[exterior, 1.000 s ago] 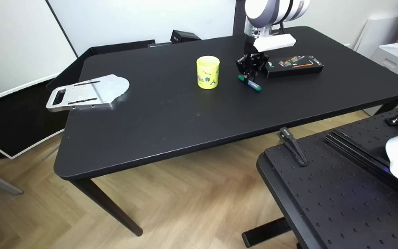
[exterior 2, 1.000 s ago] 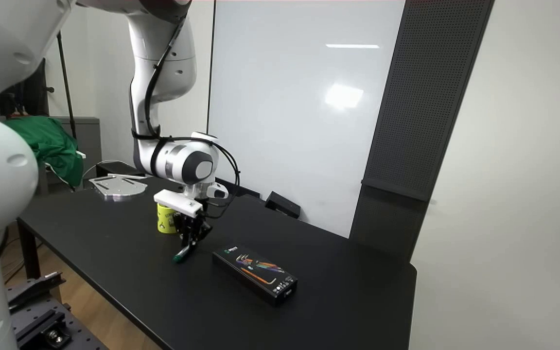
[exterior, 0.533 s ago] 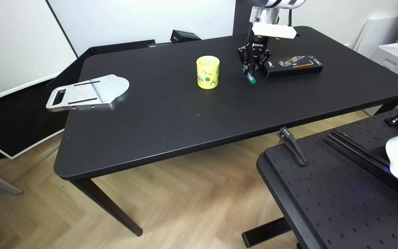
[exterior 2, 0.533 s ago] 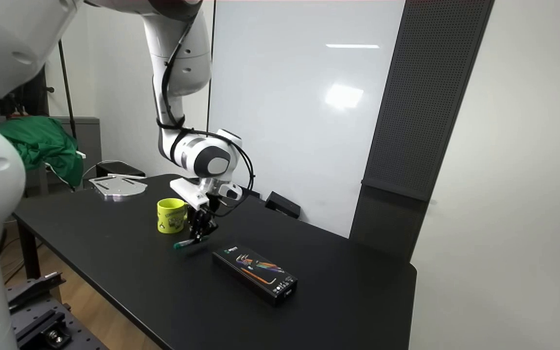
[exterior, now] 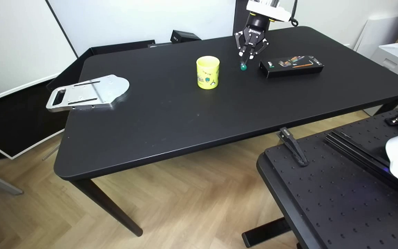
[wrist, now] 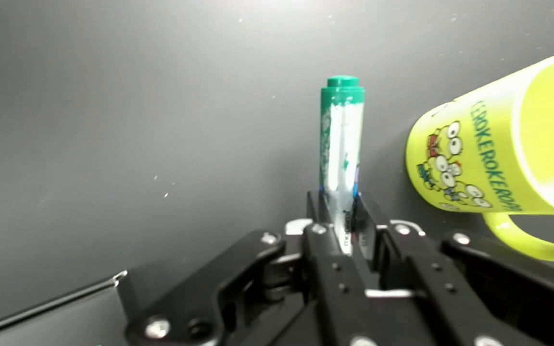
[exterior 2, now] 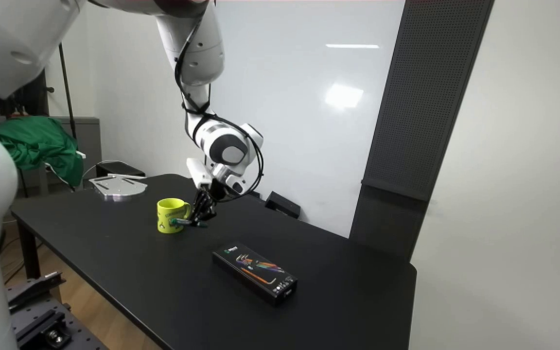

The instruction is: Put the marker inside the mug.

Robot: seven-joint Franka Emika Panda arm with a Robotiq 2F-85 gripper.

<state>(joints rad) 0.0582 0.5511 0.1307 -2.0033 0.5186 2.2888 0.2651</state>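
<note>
Marker (wrist: 342, 149) is pinched in my gripper (wrist: 339, 204), off the desk (exterior: 150, 121), well in from its long edges, near the mug (wrist: 491, 158). Looks like the carry step; next I'd climb, tip it upright over the mug, let go.

2 exterior views share the table (exterior: 157, 121) from different angles; the close wrist view looks down past the tool (wrist: 340, 216).

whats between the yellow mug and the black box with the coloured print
In an exterior view, the claw, shut on the green marker, shows between the yellow mug and the black box, with dark tabletop on either side.
</note>
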